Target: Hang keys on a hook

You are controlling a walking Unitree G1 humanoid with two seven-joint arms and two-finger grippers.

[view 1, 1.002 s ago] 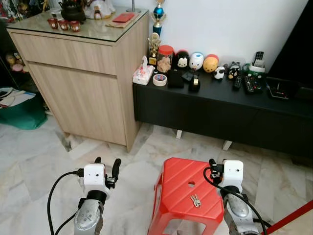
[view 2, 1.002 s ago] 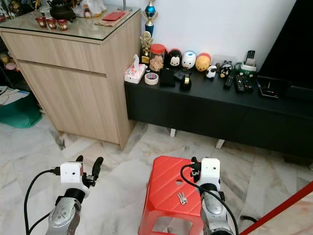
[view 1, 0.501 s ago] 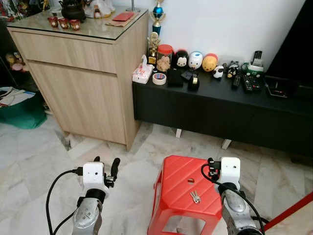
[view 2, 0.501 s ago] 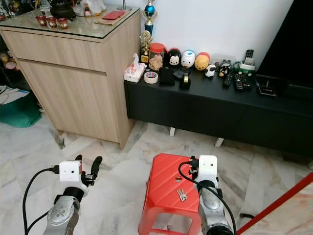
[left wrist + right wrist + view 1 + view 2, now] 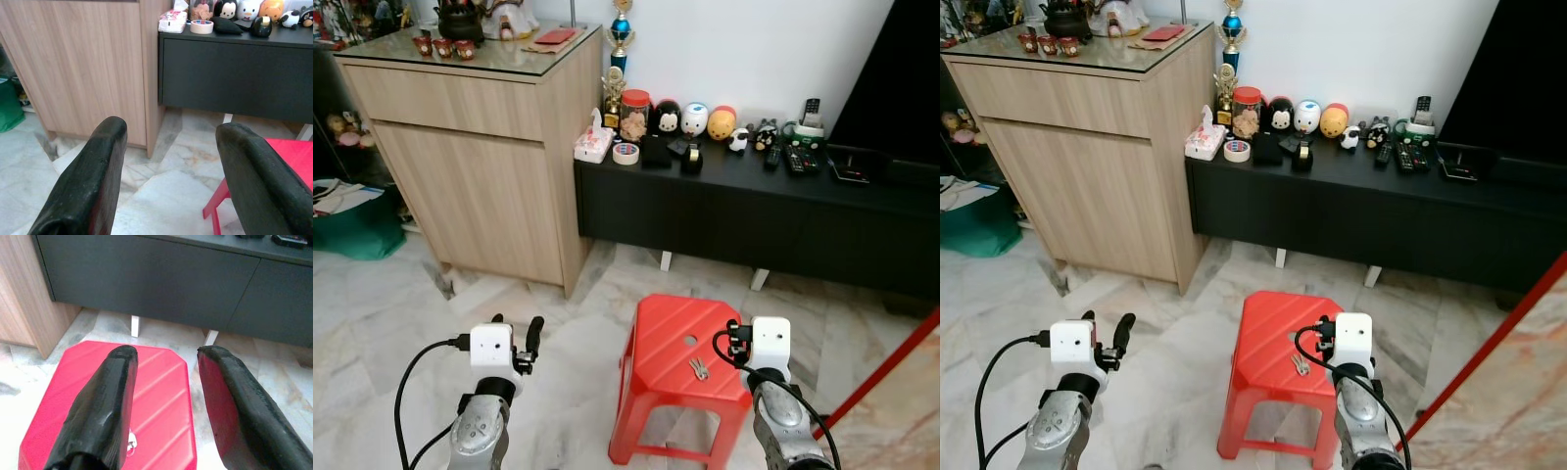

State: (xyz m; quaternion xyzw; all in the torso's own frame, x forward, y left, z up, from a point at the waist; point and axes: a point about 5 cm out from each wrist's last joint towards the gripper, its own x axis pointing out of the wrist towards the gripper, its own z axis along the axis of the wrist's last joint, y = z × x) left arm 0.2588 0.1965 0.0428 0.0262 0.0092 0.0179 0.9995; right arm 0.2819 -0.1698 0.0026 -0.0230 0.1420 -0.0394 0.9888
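1. The keys [image 5: 698, 369] lay flat on the top of a red plastic stool [image 5: 666, 338], toward the side nearest the right arm, just below a small round hole in the seat.
2. The right gripper [image 5: 164, 377] hovered over that same side of the stool with its two black fingers [image 5: 105, 401] spread apart and nothing between them; in the right wrist view a sliver of the keys peeked out beside one finger.
3. The left gripper [image 5: 168, 142] was held over bare marble floor [image 5: 382, 323] to the left of the stool, well apart from it, fingers likewise released and empty.
4. The stool stood on the floor in front of a long, low black cabinet [image 5: 754, 211].
5. Along the cabinet top sat a row of things: a tissue box [image 5: 592, 144], a roll of tape [image 5: 626, 153], a red-lidded jar [image 5: 633, 114], several round cartoon figurines [image 5: 695, 118] and some remote controls [image 5: 795, 157] (their details were too small to read).
6. A light wooden cupboard [image 5: 480, 147] with a glass top stood against the left end of the black cabinet, touching it.
7. A trophy [image 5: 621, 34] stood behind the jar, by the white wall.
8. A green bag [image 5: 352, 225] rested on the floor at the far left.
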